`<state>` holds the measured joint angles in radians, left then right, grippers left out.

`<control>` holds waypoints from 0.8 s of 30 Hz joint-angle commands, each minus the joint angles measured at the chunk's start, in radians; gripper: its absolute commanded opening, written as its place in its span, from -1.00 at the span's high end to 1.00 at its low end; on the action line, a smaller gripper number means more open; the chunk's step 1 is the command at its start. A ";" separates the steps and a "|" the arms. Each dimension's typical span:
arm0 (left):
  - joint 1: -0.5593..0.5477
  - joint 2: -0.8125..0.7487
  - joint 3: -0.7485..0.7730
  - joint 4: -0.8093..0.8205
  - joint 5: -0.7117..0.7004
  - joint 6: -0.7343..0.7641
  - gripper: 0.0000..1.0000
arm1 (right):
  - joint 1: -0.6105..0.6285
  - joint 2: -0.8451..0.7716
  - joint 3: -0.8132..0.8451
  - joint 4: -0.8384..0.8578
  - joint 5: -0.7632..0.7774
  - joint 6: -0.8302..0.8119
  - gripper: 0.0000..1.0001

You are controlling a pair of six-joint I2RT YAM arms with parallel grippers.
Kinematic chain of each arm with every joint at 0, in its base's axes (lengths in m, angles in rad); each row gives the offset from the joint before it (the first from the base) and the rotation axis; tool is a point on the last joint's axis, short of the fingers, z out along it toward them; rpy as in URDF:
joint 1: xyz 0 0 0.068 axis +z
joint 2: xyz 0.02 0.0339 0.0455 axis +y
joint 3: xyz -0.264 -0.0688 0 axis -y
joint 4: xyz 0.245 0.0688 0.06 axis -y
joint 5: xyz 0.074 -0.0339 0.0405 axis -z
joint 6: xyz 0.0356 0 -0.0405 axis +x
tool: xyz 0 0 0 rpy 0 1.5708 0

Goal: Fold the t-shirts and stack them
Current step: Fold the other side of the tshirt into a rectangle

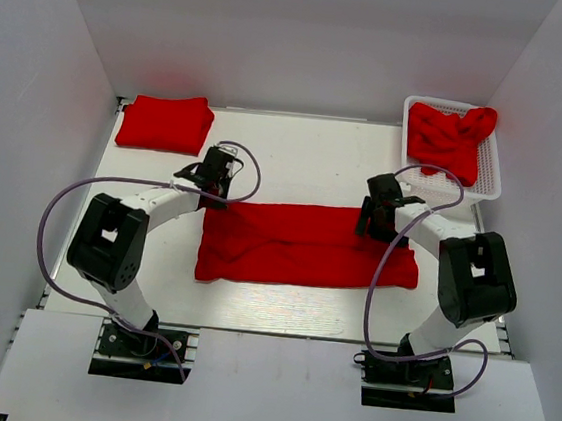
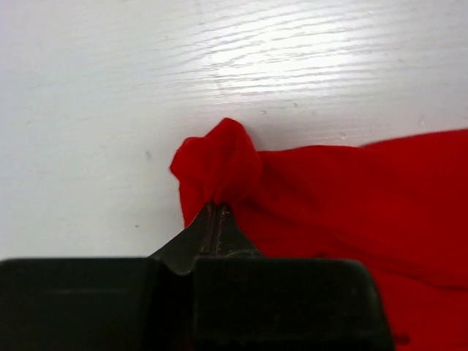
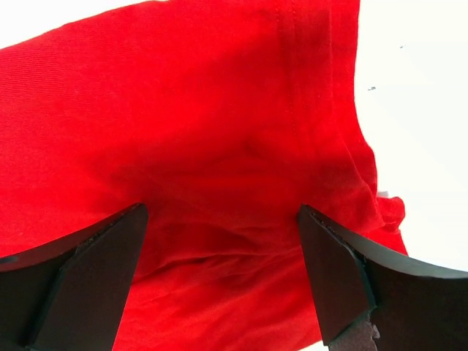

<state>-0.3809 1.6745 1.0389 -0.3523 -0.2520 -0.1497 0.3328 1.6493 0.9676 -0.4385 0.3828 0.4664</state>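
A red t-shirt (image 1: 302,245) lies folded into a long strip across the middle of the table. My left gripper (image 1: 215,190) is shut on its far left corner; the left wrist view shows the pinched fabric (image 2: 223,164) bunched at the closed fingertips. My right gripper (image 1: 367,222) is open over the strip's far right edge, its fingers (image 3: 95,270) spread with red cloth (image 3: 219,183) between them. A folded red t-shirt (image 1: 164,123) lies at the far left. Crumpled red t-shirts (image 1: 452,138) fill the basket.
A white mesh basket (image 1: 493,177) stands at the far right corner. White walls enclose the table on the left, back and right. Both arms' cables loop above the table beside the strip.
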 commanded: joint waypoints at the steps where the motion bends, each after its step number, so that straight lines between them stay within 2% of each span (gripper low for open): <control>1: 0.010 -0.088 -0.031 0.038 -0.120 -0.099 1.00 | -0.011 0.029 0.008 0.018 0.010 0.021 -0.77; 4: 0.040 -0.111 -0.043 0.049 -0.180 -0.209 1.00 | -0.021 0.040 -0.006 0.023 0.008 0.040 -0.70; 8: 0.086 -0.085 -0.022 -0.079 -0.242 -0.401 1.00 | -0.052 0.055 -0.015 0.023 -0.001 0.051 -0.64; 12: 0.135 -0.076 -0.071 -0.019 -0.126 -0.445 1.00 | -0.075 0.061 -0.030 0.035 -0.033 0.044 -0.58; 17: 0.183 -0.073 -0.108 0.108 0.055 -0.413 1.00 | -0.097 0.072 -0.032 0.053 -0.062 0.023 -0.58; 18: 0.183 -0.061 -0.097 0.108 0.100 -0.404 1.00 | -0.100 0.070 -0.026 0.053 -0.064 0.023 -0.58; 21: 0.204 -0.021 -0.007 0.047 0.100 -0.413 1.00 | -0.104 0.055 0.000 0.052 -0.076 0.009 -0.58; 24: 0.204 0.002 0.070 -0.072 0.071 -0.413 0.72 | -0.103 0.023 0.028 0.049 -0.102 -0.020 -0.64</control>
<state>-0.1860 1.6806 1.0210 -0.3622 -0.1902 -0.5560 0.2417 1.6840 0.9684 -0.3809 0.2863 0.4824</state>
